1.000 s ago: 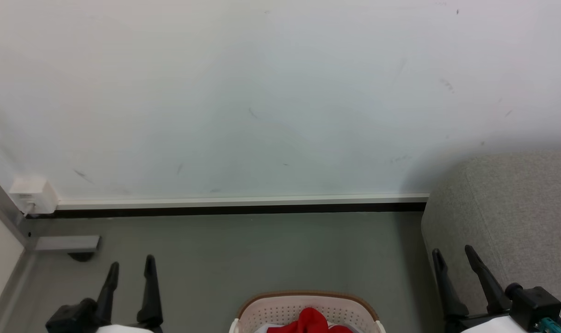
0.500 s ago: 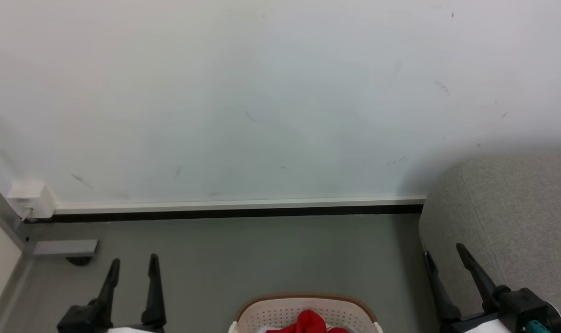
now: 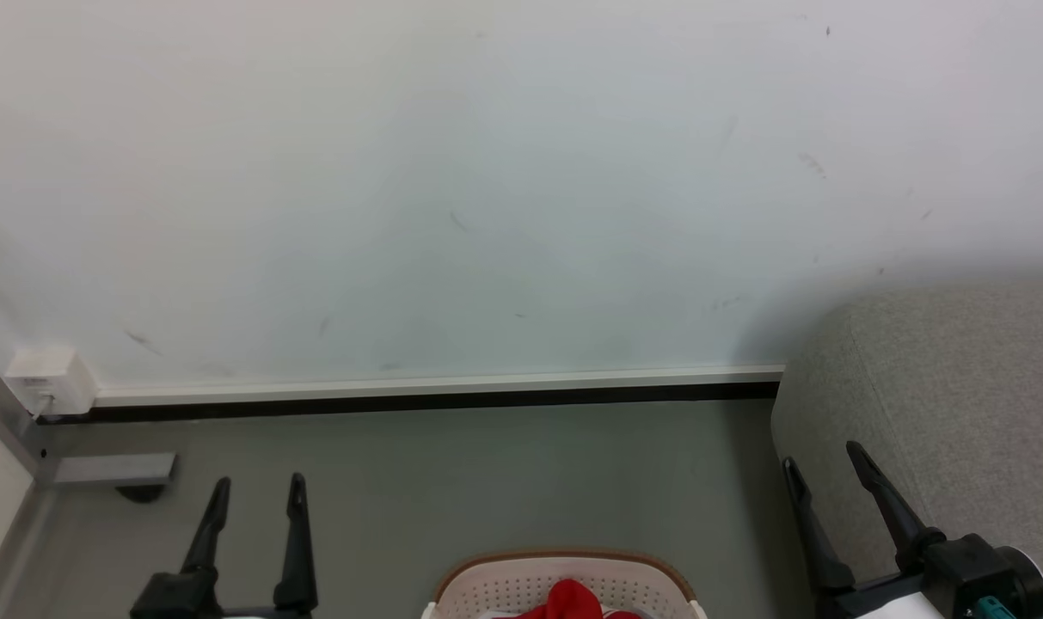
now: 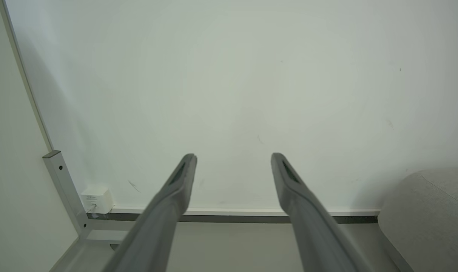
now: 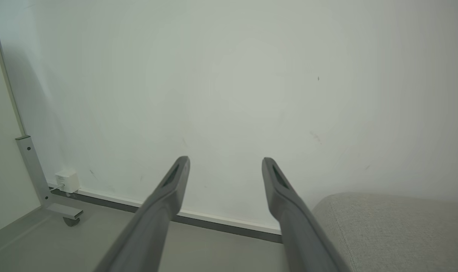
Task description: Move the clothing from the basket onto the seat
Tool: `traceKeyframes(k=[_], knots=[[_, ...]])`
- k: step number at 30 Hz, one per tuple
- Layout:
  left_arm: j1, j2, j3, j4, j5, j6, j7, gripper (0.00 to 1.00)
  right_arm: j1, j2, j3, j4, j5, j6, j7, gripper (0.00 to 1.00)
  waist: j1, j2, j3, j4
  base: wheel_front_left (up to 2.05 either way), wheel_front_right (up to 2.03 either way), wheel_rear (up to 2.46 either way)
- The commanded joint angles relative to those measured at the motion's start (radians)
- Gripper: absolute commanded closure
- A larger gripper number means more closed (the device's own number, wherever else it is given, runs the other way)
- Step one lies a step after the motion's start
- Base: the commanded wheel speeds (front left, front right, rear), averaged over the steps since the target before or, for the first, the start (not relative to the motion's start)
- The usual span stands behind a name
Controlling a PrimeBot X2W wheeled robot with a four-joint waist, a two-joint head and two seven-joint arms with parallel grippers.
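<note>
Grippers low at each side, both aimed up at wall point(image 3: 521, 172). Left gripper point(image 3: 258, 483) over floor point(image 3: 487, 473), fingers point(image 3: 296, 533) wide apart, empty. Right gripper point(image 3: 822, 456) just beside seat point(image 3: 960, 387), wide apart, empty. Red clothing point(image 3: 570, 599) in basket point(image 3: 564, 559), between grippers.

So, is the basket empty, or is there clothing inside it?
Not empty. In the head view, red clothing rises inside the basket, between its perforated walls. How full it is cannot be told.
</note>
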Motion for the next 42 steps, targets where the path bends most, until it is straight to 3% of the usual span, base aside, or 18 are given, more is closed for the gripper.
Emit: traceKeyframes(k=[1, 12, 23, 31, 42], knots=[[0.011, 0.002, 0.002, -0.003, 0.026, 0.005, -0.008, 0.00, -0.001, -0.001, -0.004, -0.006, -0.021, -0.002, -0.008, 0.00, -0.0001, 0.0000, -0.001, -0.001, 0.00, 0.00, 0.00], [0.004, 0.000, 0.010, 0.003, 0.034, -0.003, -0.008, 0.00, -0.006, 0.002, -0.008, 0.000, -0.007, -0.002, -0.008, 0.00, -0.0001, 0.0000, 0.001, -0.001, 0.00, 0.00, 0.00], [-0.060, -0.003, -0.031, 0.060, -0.095, -0.044, -0.008, 0.00, -0.066, -0.038, -0.027, -0.016, 0.050, -0.002, -0.008, 0.00, -0.0001, 0.0000, 0.062, -0.042, 0.00, 0.00, 0.00], [-0.239, -0.003, -0.157, 0.241, -0.122, -0.069, -0.008, 0.00, -0.143, -0.078, -0.070, -0.105, 0.105, -0.002, -0.007, 0.00, -0.0001, 0.0000, 0.244, -0.097, 0.00, 0.00, 0.00], [-0.572, -0.002, -0.318, 0.656, -0.139, -0.121, 0.030, 0.00, -0.280, -0.067, -0.136, -0.171, 0.151, -0.002, -0.008, 0.00, -0.0001, 0.0000, 0.510, -0.186, 0.00, 0.00, 0.00]])
